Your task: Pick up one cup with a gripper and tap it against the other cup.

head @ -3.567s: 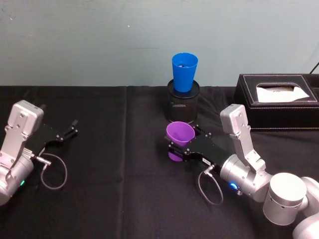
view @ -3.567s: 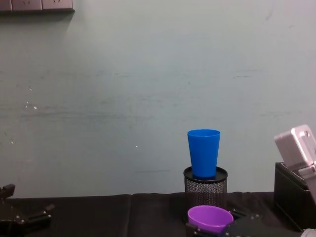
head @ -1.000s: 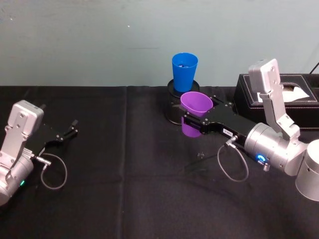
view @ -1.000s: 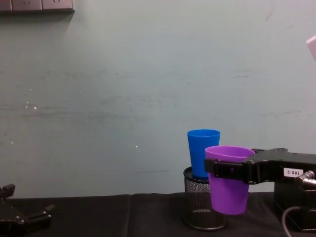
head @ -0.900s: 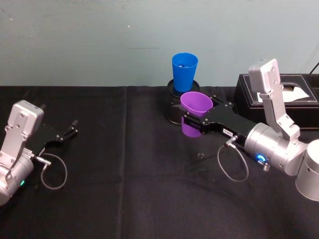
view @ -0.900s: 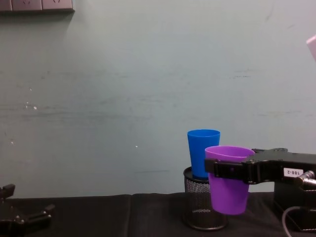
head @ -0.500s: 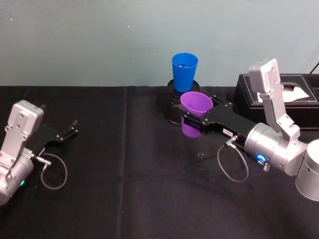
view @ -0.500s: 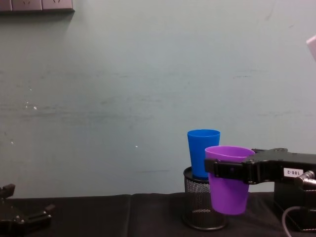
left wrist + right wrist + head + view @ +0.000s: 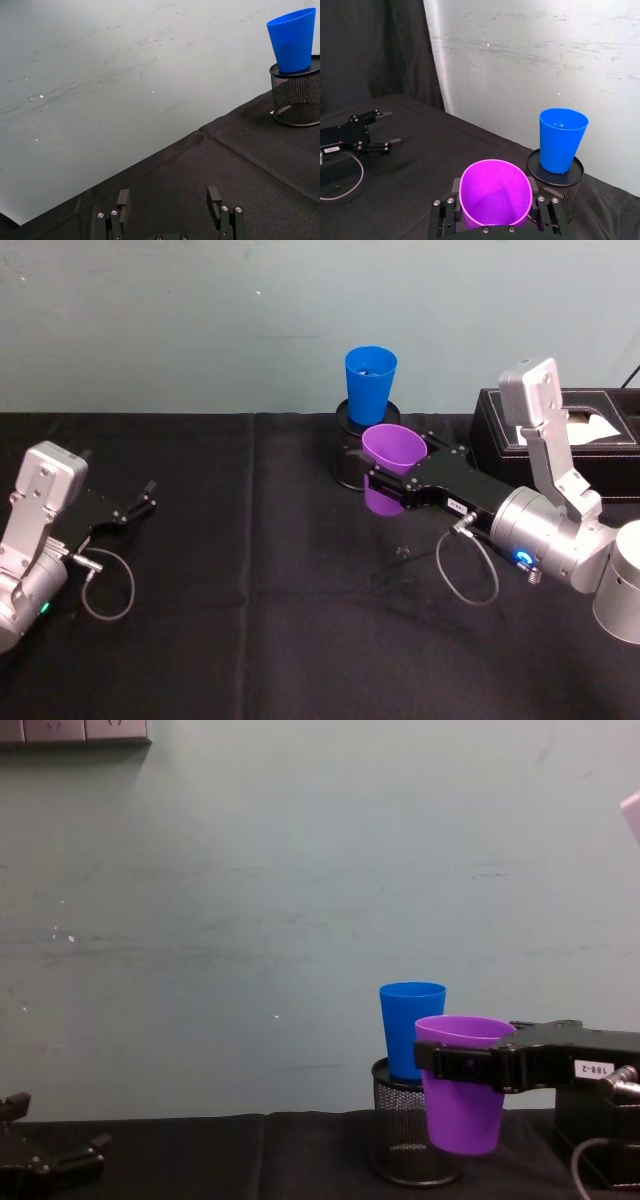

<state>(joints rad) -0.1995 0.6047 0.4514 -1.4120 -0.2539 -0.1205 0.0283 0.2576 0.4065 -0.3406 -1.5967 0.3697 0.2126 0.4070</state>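
pinching the purple cup [image 9: 392, 448] around its wall with the right hand [image 9: 385, 485], well clear of the desk [image 9: 250, 620]. raised from low near the desk a few seconds back, then hardly moved over the last second. now hanging at five o'clock of the blue cup [image 9: 370, 385], perched on the black mesh pot [image 9: 405, 1145]; close beside, contact impossible to confirm. lift judged done, tap pending: likely a short nudge toward eleven o'clock. left hand [image 9: 135, 506] spread, parked at nine o'clock.
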